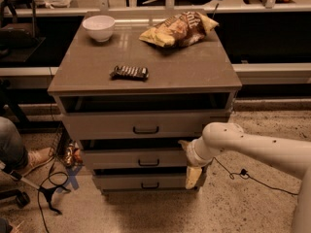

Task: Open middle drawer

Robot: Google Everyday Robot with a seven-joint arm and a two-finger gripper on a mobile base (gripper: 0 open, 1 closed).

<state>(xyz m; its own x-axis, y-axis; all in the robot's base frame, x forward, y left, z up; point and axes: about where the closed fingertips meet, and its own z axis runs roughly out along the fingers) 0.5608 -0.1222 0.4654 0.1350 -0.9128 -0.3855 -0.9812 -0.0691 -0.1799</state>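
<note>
Low at the cabinet front, the claw [188, 160] sits spread at the right end of the middle drawer [126, 158], 3 o'clock from its handle [148, 162]. Farther back, the tabletop [194, 67] carries a candy bar [129, 72], then a bowl [98, 27] at 11 o'clock.

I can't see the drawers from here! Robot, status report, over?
Gripper at right end of the wide grey-brown middle drawer, off its dark bar handle. Drawer barely out, if at all. Taller grey-brown top drawer above is shut.
</note>
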